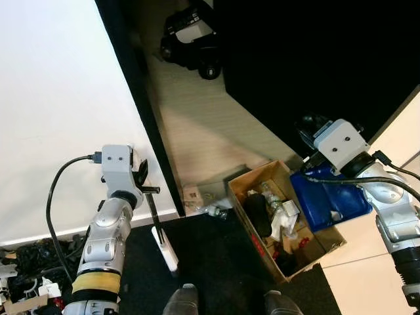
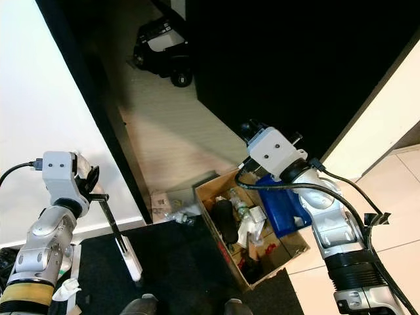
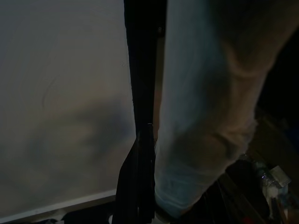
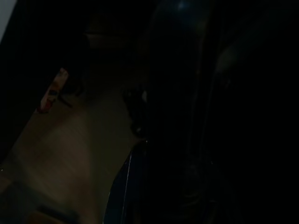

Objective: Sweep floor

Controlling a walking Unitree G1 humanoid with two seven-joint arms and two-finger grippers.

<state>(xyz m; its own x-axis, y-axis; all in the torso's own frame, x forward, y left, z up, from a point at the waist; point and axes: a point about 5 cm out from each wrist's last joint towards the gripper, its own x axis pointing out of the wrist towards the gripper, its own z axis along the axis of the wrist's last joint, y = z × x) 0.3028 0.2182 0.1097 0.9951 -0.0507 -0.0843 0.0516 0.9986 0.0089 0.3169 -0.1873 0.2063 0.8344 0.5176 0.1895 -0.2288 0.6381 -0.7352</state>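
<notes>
While a thin black broom handle (image 1: pixel 152 211) is gripped by the left gripper (image 1: pixel 146 187), its white head (image 1: pixel 165 247) is rested on dark carpet (image 1: pixel 210 262). A blue plastic dustpan (image 1: pixel 328 197) lies below the right gripper (image 1: pixel 308 161) beside an open cardboard box of rubbish (image 1: pixel 285 220).

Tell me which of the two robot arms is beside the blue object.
The right arm: it reaches over the blue object by the cardboard box; the left arm is near the white wall.
</notes>
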